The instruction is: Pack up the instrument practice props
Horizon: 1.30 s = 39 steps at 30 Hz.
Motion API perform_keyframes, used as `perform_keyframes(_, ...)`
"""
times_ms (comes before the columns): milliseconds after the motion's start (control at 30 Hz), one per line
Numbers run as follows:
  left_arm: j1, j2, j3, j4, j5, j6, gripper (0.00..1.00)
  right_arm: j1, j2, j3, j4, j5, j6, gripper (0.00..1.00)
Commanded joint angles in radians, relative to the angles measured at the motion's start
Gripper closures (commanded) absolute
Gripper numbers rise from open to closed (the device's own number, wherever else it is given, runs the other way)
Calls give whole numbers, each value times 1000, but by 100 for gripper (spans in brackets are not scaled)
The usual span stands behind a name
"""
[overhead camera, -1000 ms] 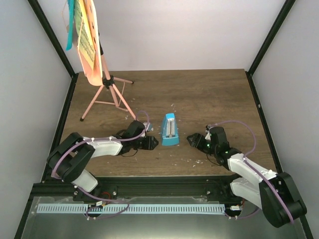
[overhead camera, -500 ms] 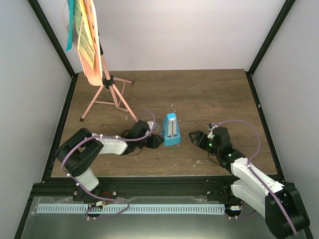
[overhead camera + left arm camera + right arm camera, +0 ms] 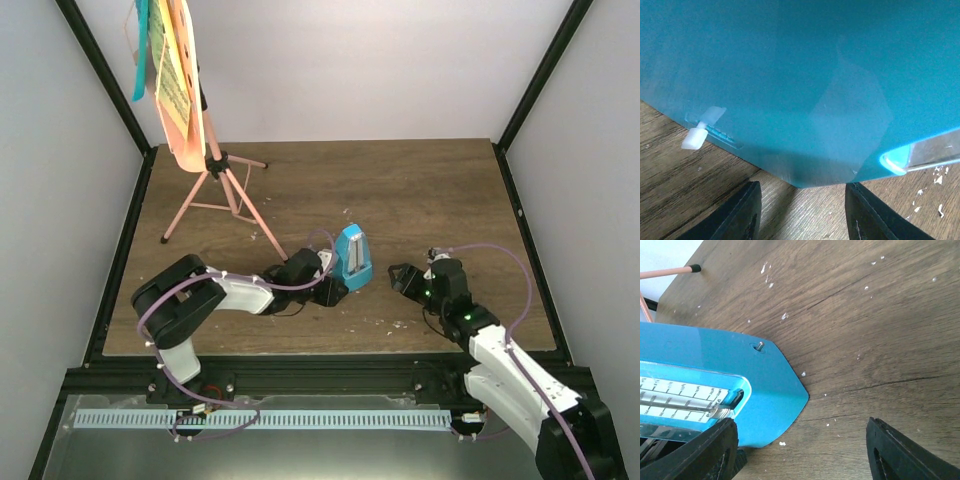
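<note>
Left wrist view shows us our left claw [image 3: 802,200] released, its jaws standing apart over bare wood. The metronome [image 3: 790,75] fills everything toward 12 o'clock, its lower edge just past the tips; whether they touch it we cannot tell. In the right wrist view the right claw [image 3: 800,432] is spread wide too, grasping nothing, with the metronome's corner at its 10 o'clock. From the top, the metronome sits tilted near the middle of the table [image 3: 430,190], the left claw right against it at its 8 o'clock, the right claw near but apart at its 4 o'clock. Off at the table's 10 o'clock the stand [image 3: 215,165] is up on its tripod with the sheets [image 3: 172,70] on its desk. We judge the packing barely begun: nothing looks folded, gathered or stowed, and all three props are left to do.
</note>
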Motion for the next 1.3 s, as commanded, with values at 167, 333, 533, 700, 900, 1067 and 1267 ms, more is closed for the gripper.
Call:
perform_keyframes(167,-3,-107,-92,-65,-103,19,50,-11,-56,56,-66,77,-29,27)
perform_keyframes(333,-1,-293,-149,-133,-183,85,36,-10,-74,63,-66,91,-44,19)
perform_keyframes(533,18,-515,-38,-272,-153,258,11,-11,-115,75,-66,92,-84,8)
perform_keyframes(700,89,-502,130,-320,42,372,0,-10,-131,89,-62,76,-119,0)
perform_keyframes(900,101,-366,309,-318,162,512,0,-11,-155,92,-60,55,-145,0)
perform_keyframes(1067,103,-204,436,-372,210,605,0,-11,-186,97,-71,61,-155,0)
perform_keyframes(1267,103,-117,498,-428,148,688,1,-10,-225,91,-93,69,-155,0)
